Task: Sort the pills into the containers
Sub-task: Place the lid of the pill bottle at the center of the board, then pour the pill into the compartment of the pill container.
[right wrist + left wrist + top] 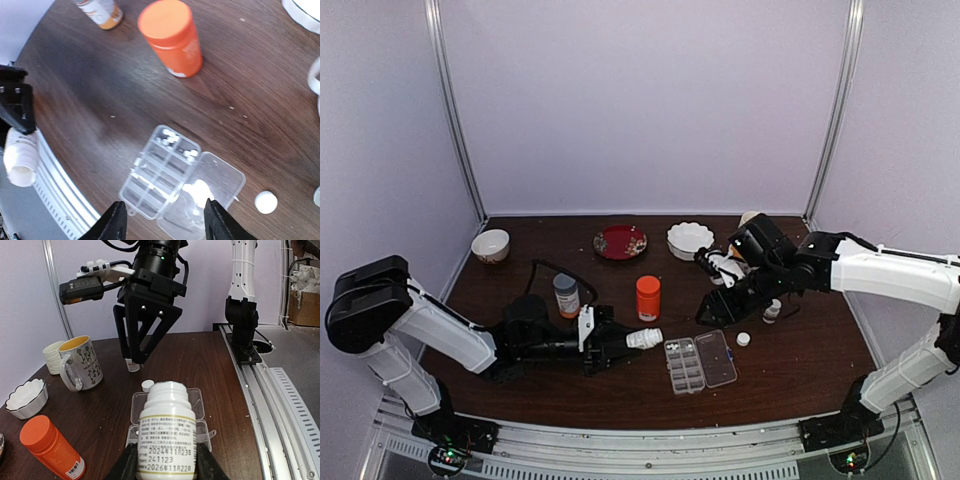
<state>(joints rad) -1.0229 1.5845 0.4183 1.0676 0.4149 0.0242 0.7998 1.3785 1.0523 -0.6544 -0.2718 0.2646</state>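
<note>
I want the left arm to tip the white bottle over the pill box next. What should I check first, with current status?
1. Left tool gripping the white bottle: ok.
2. Bottle uncapped: ok, its mouth looks open; a white cap lies on the table.
3. Pill box lid open: ok, folded flat.
4. Bottle mouth over the box: not ok, it is off to the box's side.
5. Right tool empty: ok, jaws open.
6. Free compartments: ok, pills show in only two end ones.
</note>
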